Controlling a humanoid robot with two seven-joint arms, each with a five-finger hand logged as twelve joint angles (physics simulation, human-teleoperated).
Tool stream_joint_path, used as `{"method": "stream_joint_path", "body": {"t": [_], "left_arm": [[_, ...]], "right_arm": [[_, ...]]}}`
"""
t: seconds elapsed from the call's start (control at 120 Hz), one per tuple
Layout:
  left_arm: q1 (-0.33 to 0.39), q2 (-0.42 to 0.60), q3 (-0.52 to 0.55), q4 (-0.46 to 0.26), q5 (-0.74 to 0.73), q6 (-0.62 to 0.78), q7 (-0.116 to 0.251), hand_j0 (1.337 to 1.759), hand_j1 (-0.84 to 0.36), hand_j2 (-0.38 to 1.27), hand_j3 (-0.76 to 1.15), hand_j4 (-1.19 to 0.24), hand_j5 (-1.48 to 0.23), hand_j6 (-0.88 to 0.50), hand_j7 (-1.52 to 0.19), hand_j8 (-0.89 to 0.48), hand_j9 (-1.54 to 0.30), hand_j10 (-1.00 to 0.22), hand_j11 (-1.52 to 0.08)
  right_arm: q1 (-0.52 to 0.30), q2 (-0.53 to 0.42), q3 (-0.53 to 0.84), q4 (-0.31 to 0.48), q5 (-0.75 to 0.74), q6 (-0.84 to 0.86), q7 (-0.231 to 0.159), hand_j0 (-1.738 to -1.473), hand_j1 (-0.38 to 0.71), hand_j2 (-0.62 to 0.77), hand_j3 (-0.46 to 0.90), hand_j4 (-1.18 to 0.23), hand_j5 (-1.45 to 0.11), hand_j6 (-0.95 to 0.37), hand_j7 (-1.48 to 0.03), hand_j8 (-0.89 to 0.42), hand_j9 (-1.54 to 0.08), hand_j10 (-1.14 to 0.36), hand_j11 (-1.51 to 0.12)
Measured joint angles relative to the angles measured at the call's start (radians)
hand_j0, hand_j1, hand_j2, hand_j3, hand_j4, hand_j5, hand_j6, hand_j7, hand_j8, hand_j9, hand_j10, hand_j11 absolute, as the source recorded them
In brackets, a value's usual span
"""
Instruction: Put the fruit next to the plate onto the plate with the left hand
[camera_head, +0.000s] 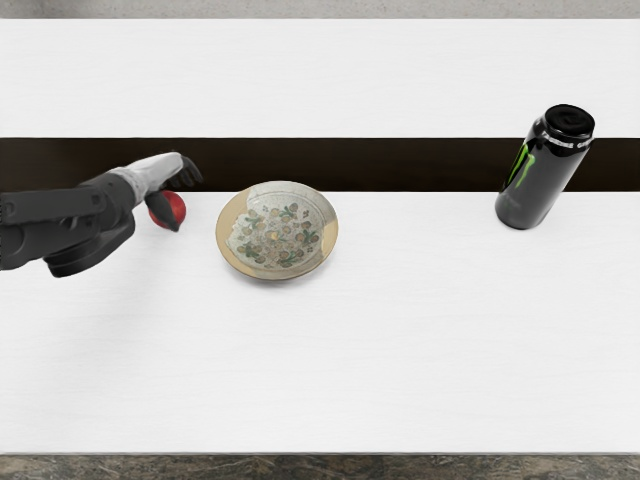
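A small red fruit (171, 207) is held just left of the plate (277, 229), a round gold-rimmed dish with a green floral pattern near the table's middle. My left hand (172, 195) reaches in from the left edge and its dark fingers are curled around the fruit, covering part of it. I cannot tell whether the fruit still touches the table. The plate has nothing on it. A gap of bare table separates the fruit from the plate's left rim.
A black can with a green logo (543, 168) stands upright at the right, near the table's far edge. A dark gap (400, 163) runs across behind the plate, with another white surface beyond it.
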Motion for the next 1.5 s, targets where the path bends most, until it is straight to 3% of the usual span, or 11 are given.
{"method": "stream_joint_path", "body": {"t": [0.225,0.333,0.7,1.117,1.5], "left_arm": [[0.0,0.003,0.026,-0.008,0.0,-0.003,0.006,1.657,-0.23,0.1,0.0,-0.49,-0.65,-0.49,-0.65,-0.49,-0.65,-0.49,-0.65],[0.0,0.008,0.031,-0.015,0.003,-0.005,0.008,1.656,-0.28,0.14,0.0,-0.55,-0.69,-0.52,-0.69,-0.45,-0.71,-0.54,-0.72],[-0.03,0.055,0.037,-0.056,-0.021,-0.016,0.02,1.65,-0.34,0.24,0.0,-0.69,-0.93,-0.41,-0.93,-0.33,-0.95,-0.45,-0.94],[-0.208,0.036,0.057,-0.068,-0.118,-0.164,0.021,1.643,-0.36,0.26,0.0,-0.78,-1.17,-0.29,-1.15,-0.2,-1.13,-0.36,-1.14],[-0.295,-0.167,0.081,-0.062,-0.168,-0.238,0.021,1.642,-0.36,0.26,0.0,-0.79,-1.22,-0.28,-1.19,-0.19,-1.16,-0.35,-1.16]], "right_arm": [[0.0,0.0,0.0,0.0,0.0,0.0,0.0,-1.658,-0.31,-0.01,0.0,-0.03,-0.04,-0.03,-0.04,-0.03,-0.04,-0.03,-0.04],[0.0,0.0,0.0,0.0,0.0,0.0,0.0,-1.658,-0.31,-0.01,0.0,-0.03,-0.04,-0.03,-0.04,-0.03,-0.04,-0.03,-0.04],[0.0,0.0,0.0,0.0,0.0,0.0,0.0,-1.658,-0.31,-0.01,0.0,-0.03,-0.04,-0.03,-0.04,-0.03,-0.04,-0.03,-0.04],[0.0,0.0,0.0,0.0,0.0,0.0,0.0,-1.658,-0.31,-0.01,0.0,-0.03,-0.04,-0.03,-0.04,-0.03,-0.04,-0.03,-0.04],[0.0,0.0,0.0,0.0,0.0,0.0,0.0,-1.658,-0.31,-0.01,0.0,-0.03,-0.04,-0.03,-0.04,-0.03,-0.04,-0.03,-0.04]]}}
